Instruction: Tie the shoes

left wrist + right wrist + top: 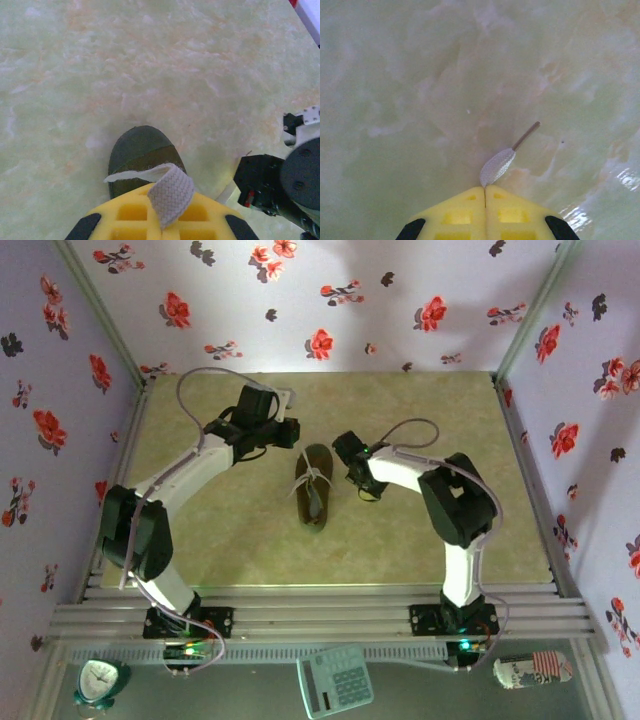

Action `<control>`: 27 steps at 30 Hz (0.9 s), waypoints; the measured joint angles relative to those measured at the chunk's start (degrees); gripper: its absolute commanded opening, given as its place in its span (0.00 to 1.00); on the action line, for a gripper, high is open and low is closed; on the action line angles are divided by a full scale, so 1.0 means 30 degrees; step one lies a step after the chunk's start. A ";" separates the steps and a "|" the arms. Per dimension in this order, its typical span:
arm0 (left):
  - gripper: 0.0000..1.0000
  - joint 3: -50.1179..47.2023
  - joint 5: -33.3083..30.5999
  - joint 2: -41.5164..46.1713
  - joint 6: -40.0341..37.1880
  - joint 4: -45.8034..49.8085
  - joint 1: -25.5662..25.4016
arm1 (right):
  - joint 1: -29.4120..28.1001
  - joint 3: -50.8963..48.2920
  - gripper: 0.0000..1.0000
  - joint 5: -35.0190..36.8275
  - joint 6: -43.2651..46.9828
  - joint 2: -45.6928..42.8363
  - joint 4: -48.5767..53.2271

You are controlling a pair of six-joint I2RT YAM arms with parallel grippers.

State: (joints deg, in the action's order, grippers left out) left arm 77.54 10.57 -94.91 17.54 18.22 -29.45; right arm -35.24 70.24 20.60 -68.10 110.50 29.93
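Pinching a flat white woven lace [172, 187] between its closed jaws, the left gripper [162, 220] shows yellow moulded plastic fingers [110, 222] with square recesses and black corners. The ribbed band folds over at the tips, and a thinner strip runs off to the left. Just beyond them sits the small olive-green and dark brown low-top sneaker [142, 152], its rounded toe smooth and matt. From above it lies lengthwise in the middle of the table between the two arms, with white laces crossing its dark opening. The right gripper [485, 192] has its yellow fingers pressed together along a thin seam, clamped on a white lace tip [497, 166]. This is a flattened mesh-textured end that narrows into a slim brownish aglet [526, 136] lying on the surface. The pale green marbled tabletop [420, 540] is glossy, with cloudy cream and faint orange veining, and it catches a bright glare near the right fingers. Lilac wallpaper [400, 300] printed with red and dark flowers closes in three sides. Ribbed aluminium rails [320, 618] carry the arm bases, and in front of these lie a green alarm clock [100, 680], a pale calculator [335, 680] and a tipped drink can [533, 668].
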 measured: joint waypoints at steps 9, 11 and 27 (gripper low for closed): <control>0.00 0.0000 0.0029 0.0000 -0.0058 0.0226 0.0000 | -0.0007 -0.3038 0.00 0.0372 0.4597 -0.5588 -0.3534; 0.00 0.0000 0.0036 0.0000 -0.0058 0.0226 0.0000 | -0.0007 -0.3257 0.00 0.0335 0.5901 -0.6273 -0.4248; 0.00 0.0007 0.0204 -0.0189 -0.0044 0.0233 0.0233 | -0.0007 -0.4422 0.00 -0.5603 1.5242 -1.0637 -0.7053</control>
State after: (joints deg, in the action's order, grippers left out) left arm 77.56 11.18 -95.48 17.41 18.92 -28.75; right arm -35.27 56.97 3.79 -22.37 78.59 8.78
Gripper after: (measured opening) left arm 0.065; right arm 0.063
